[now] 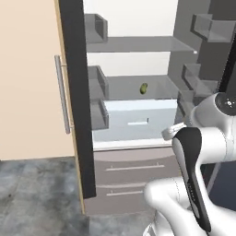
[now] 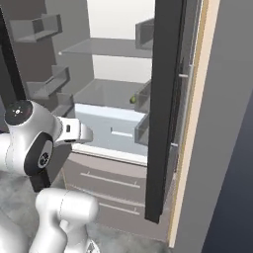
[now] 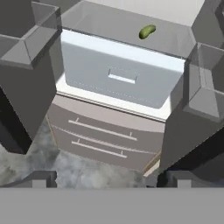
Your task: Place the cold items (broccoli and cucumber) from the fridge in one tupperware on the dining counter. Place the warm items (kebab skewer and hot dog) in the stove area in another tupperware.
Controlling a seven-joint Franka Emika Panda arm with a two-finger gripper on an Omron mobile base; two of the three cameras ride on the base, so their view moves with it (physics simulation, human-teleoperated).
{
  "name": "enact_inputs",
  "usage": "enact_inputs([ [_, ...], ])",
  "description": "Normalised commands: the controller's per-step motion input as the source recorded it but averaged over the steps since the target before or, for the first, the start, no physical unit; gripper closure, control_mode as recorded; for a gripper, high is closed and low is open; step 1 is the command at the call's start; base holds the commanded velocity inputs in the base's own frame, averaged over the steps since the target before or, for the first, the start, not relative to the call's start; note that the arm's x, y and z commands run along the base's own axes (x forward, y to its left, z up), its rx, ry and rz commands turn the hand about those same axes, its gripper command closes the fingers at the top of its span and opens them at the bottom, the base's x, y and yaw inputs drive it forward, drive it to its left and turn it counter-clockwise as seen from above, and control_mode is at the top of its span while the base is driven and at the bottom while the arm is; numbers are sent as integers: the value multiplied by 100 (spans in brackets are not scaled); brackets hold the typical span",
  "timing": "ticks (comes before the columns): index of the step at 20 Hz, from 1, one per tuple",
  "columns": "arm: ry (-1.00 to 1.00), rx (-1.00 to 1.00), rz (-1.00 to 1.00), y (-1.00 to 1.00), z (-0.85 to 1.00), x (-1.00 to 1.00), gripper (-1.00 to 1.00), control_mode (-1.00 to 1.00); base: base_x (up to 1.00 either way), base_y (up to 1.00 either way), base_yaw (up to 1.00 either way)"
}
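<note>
A small green cucumber lies on the grey middle shelf of the open fridge, toward the back. My gripper is open with nothing between its dark fingertips. It hovers in front of the fridge, low and well short of the cucumber, pointing down toward the lower drawers. The broccoli, kebab skewer, hot dog and tupperware are out of view.
A pale crisper drawer sits below the cucumber's shelf, with two grey freezer drawers under it. Open fridge doors with grey bins flank the opening on both sides. A beige cabinet panel stands to the left.
</note>
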Motion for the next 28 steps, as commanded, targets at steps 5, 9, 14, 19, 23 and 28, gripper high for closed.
enact_inputs([
  [5,0,0,0,0,0,0,-100,100,100,-12,0],
  [9,0,0,0,0,0,0,-100,100,83,-1,0],
  [14,5,0,-2,-1,0,23,-100,-100,10,0,0],
  [19,-7,0,-21,-1,0,-2,-100,-100,0,0,0],
  [23,-9,0,-28,-11,0,16,-100,-100,0,0,0],
  [28,-4,8,-12,-47,0,90,-100,-100,0,0,0],
])
